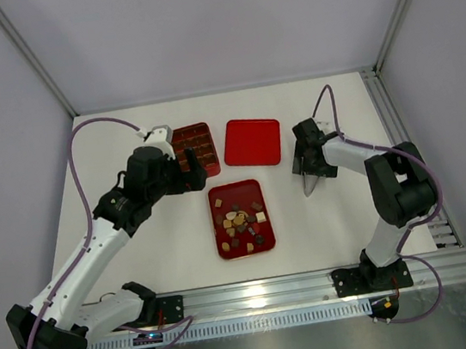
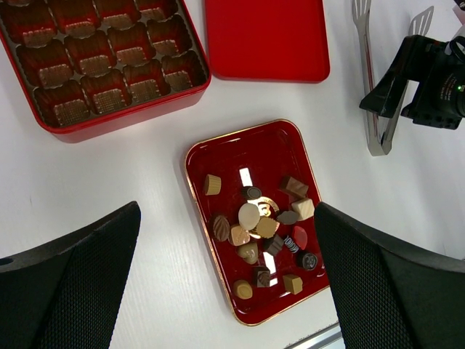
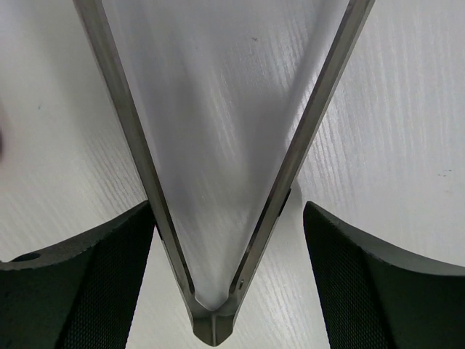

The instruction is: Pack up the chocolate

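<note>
Left gripper [image 1: 194, 171] hovered spread wide, with the chocolate [image 1: 241, 221] in a red tray [image 1: 235, 192] at its 5 o'clock. Right gripper [image 1: 307, 167] straddled tongs [image 1: 311, 183]; I cannot tell whether it pinched them.

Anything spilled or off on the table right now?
Nothing spilled. The chocolates lie jumbled, some tipped over, but all are inside the shallow red tray. The visible cells of the compartmented box hold none yet.

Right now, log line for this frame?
left claw: open, empty | right claw: shut on tongs | chocolates: loose in tray | box: visible cells empty | lid: off
</note>
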### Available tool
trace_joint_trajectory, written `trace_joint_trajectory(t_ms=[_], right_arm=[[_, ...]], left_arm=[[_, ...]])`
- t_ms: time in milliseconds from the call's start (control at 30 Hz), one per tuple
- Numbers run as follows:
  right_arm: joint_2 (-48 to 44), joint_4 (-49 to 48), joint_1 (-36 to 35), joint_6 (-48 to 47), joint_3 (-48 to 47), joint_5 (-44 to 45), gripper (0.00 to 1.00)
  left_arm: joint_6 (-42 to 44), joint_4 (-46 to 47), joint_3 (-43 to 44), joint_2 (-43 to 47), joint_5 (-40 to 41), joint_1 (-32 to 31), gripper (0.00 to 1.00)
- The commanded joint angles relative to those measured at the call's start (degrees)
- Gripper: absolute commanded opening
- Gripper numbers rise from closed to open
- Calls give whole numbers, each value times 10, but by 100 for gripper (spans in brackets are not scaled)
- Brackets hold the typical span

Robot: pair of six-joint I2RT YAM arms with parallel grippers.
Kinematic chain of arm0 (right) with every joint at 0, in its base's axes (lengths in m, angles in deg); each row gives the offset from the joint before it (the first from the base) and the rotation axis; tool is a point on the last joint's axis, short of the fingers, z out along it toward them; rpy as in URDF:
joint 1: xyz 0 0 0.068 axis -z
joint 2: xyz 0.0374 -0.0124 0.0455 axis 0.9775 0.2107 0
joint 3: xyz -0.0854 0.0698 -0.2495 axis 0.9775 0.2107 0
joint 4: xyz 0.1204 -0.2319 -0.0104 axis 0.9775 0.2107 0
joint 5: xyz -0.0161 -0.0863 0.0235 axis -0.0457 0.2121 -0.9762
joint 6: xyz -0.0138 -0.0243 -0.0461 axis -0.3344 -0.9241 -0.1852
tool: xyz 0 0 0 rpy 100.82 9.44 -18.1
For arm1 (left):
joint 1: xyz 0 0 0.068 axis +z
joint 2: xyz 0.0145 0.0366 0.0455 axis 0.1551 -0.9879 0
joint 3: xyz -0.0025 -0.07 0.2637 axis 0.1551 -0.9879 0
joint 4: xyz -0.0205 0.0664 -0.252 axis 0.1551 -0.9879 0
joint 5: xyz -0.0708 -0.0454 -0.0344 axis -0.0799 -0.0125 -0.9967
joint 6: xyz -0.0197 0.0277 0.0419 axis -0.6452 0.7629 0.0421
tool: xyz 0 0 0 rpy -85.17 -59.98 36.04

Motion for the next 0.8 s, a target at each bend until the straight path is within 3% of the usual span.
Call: trace_joint_trajectory(t_ms=[0,767], right_arm=[[11,-15,8,31,10,-19,83],[20,-47,30,-18,3,-67,78]], left_arm=[[-5,8,-3,0,-5,2,100],[-9,8,-6,-6,-4,2,100]])
